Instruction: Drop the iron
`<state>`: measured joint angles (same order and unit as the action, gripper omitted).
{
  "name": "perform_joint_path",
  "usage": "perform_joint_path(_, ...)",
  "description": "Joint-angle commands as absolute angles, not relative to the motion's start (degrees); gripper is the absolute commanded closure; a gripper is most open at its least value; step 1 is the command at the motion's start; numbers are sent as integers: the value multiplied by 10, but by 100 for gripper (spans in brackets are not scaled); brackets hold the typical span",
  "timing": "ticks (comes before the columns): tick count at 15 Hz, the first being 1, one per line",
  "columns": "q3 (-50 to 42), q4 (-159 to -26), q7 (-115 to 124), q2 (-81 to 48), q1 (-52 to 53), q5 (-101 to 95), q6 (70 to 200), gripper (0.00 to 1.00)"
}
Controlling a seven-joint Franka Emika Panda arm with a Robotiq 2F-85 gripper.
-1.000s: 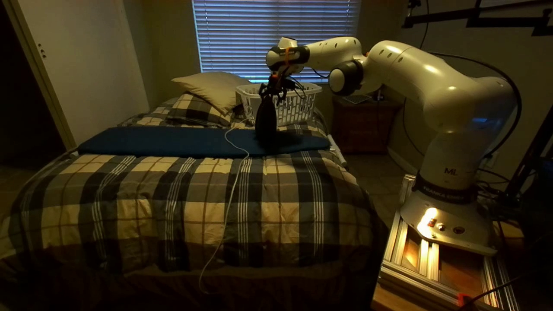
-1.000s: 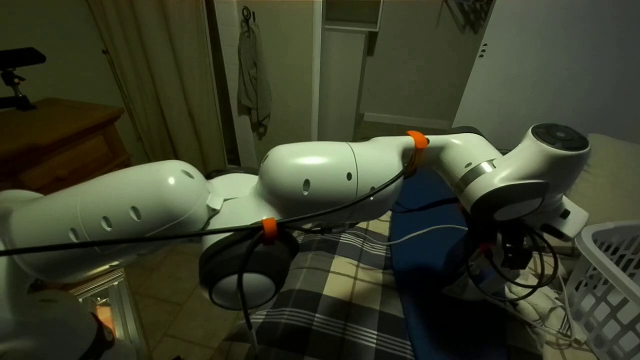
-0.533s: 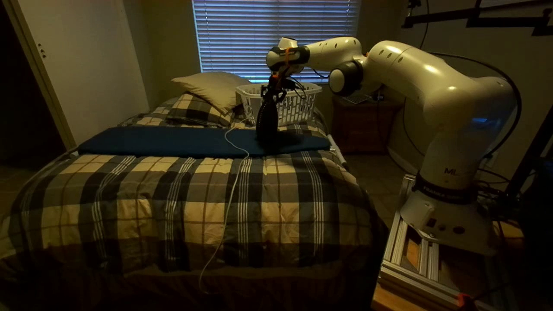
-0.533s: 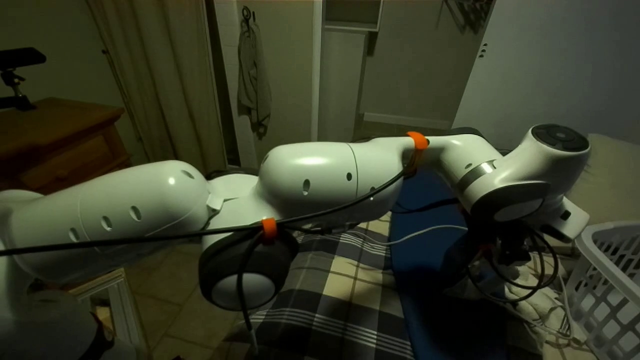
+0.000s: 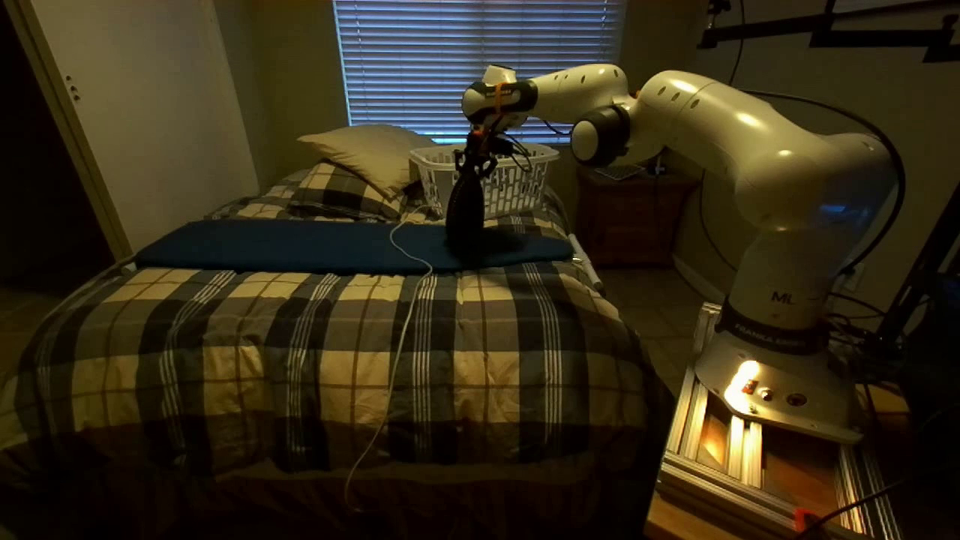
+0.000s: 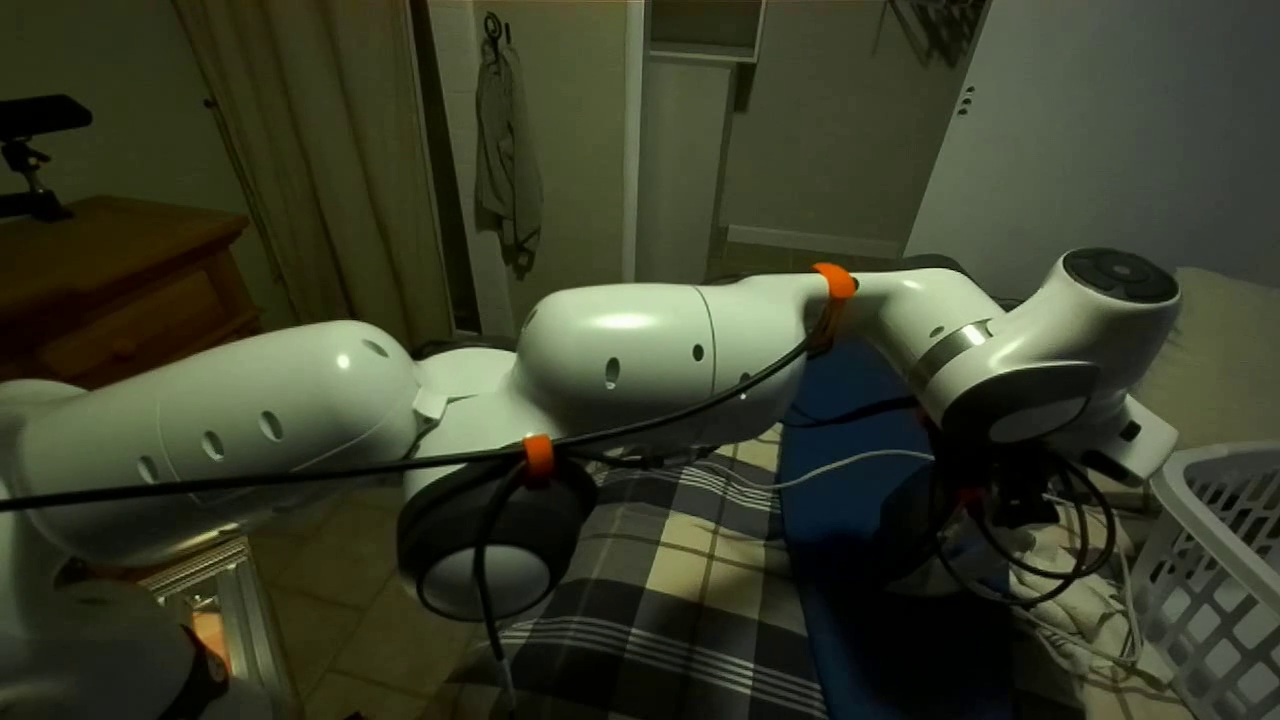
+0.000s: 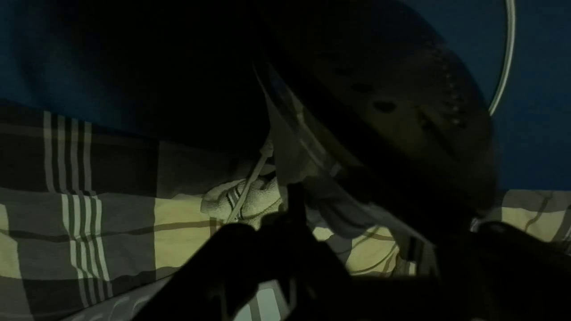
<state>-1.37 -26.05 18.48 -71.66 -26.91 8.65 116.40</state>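
The iron [image 5: 465, 210] is dark and nearly upright, nose up, over the blue ironing board [image 5: 300, 246] in an exterior view. It also shows dark below the arm [image 6: 905, 530]. In the wrist view its holed soleplate [image 7: 392, 120] faces up and right. My gripper [image 5: 475, 171] is around the iron's nose from above. Its fingers [image 7: 388, 211] stand apart with the iron between them and appear closed on it; the contact is dark. I cannot tell whether the iron's heel touches the board. The light cord [image 5: 405, 337] runs over the board and down the bed.
A white basket [image 5: 517, 187] stands just behind the gripper. It also shows at the right edge of an exterior view [image 6: 1215, 560]. Pillows [image 5: 367, 154] lie at the bed's head. A crumpled light towel [image 7: 254, 200] lies beside the board. The plaid bed [image 5: 315, 352] extends around it.
The gripper has closed partway around the iron. The cord near the basket has shifted a little. The arm otherwise holds still.
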Motion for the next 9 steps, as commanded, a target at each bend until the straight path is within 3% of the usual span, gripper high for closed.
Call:
perform_joint_path(1,-25,-263,193,-719,-262,80,1148,77)
perform_joint_path(9,-41,-280,222,-701,-246,74,1084,77)
